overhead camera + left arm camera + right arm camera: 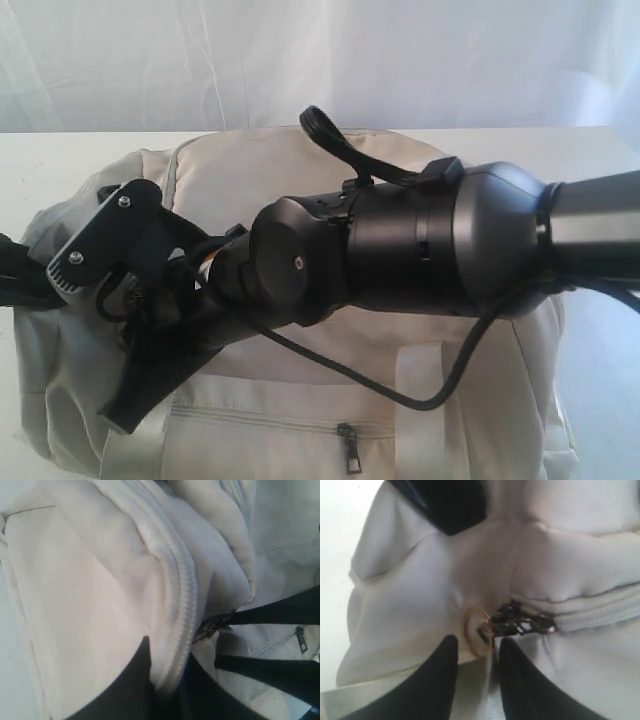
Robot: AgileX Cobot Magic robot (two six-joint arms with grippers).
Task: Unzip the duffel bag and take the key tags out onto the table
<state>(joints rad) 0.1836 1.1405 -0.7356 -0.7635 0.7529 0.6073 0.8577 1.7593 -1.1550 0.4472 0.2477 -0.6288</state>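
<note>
The cream duffel bag lies on the white table, its top zipper closed up to the slider. In the right wrist view the metal ring pull rests on the fabric at the fingertips of my right gripper. Its jaws stand apart and do not press on the ring. My left gripper is shut on a fold of bag fabric along the zipper seam. The key tags are hidden.
My right arm reaches across the bag from the right and hides most of its top. A closed front pocket zipper faces the exterior camera. A black cable hangs under the arm. White curtain behind the table.
</note>
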